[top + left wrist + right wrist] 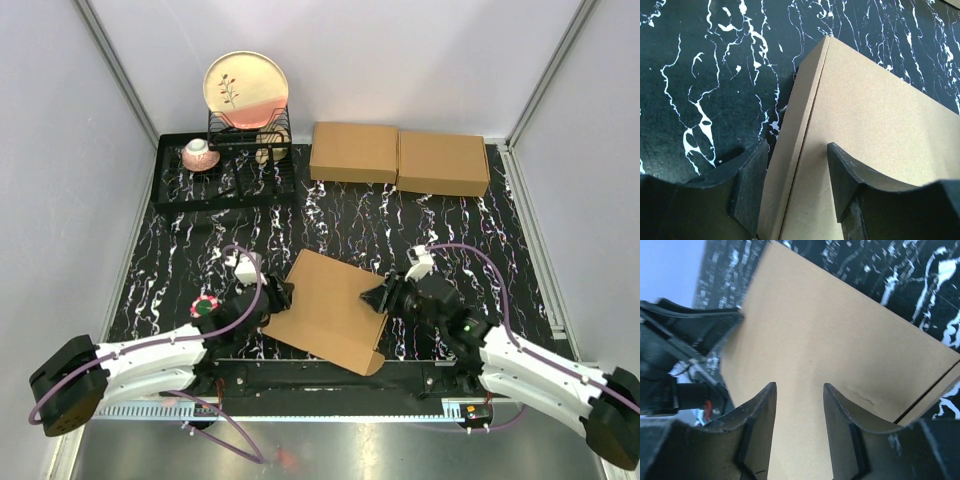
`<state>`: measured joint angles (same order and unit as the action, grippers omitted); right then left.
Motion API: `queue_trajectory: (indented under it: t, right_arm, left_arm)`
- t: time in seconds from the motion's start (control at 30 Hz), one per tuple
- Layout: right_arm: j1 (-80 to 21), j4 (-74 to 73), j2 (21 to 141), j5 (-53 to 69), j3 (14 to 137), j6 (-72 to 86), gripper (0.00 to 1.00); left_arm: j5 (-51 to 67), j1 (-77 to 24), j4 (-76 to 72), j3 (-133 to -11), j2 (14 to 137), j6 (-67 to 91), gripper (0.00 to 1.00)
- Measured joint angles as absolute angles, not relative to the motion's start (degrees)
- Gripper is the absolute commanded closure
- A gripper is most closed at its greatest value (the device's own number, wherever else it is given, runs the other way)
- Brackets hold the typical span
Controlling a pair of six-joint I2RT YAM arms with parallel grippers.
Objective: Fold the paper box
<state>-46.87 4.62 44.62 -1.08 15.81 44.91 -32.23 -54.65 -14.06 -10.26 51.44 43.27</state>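
Observation:
The paper box (330, 305) lies as a flat brown cardboard shape on the black marbled table (450, 225), turned at an angle, with one curled corner near the front edge. My left gripper (283, 295) is at its left edge, open. In the left wrist view the left gripper (797, 146) straddles the paper box's (880, 115) narrow side wall, one finger outside it and one over the top. My right gripper (378, 297) is at the box's right side. In the right wrist view the right gripper (799, 386) stands open over the paper box's (840, 330) plain top face.
Two flat brown cardboard boxes (353, 152) (443, 163) lie side by side at the back. At back left, a black tray (175, 190) holds a wire rack with a plate (246, 90) and a small cup (199, 153). White walls close in on both sides.

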Motion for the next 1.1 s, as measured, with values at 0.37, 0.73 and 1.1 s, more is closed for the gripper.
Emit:
queue_trajectory:
  t: [0.37,0.73,1.1]
  right_arm:
    - [-46.8,16.9,53.8,3.8,12.6,49.8,0.49]
    - [-41.1,34.1,76.4,5.1,20.4,48.7,0.49]
    - [-34.4,23.9,70.5,2.9,25.8,40.8,0.31]
  left_arm:
    - [-33.2,-54.8,-15.4,-8.6,52.6,51.5,0.46]
    - [-39.4,-54.4,-23.8,-9.1,61.1,52.4,0.44]
    - [-43.0,-52.4,-22.6,-13.0,58.0,47.5,0.34]
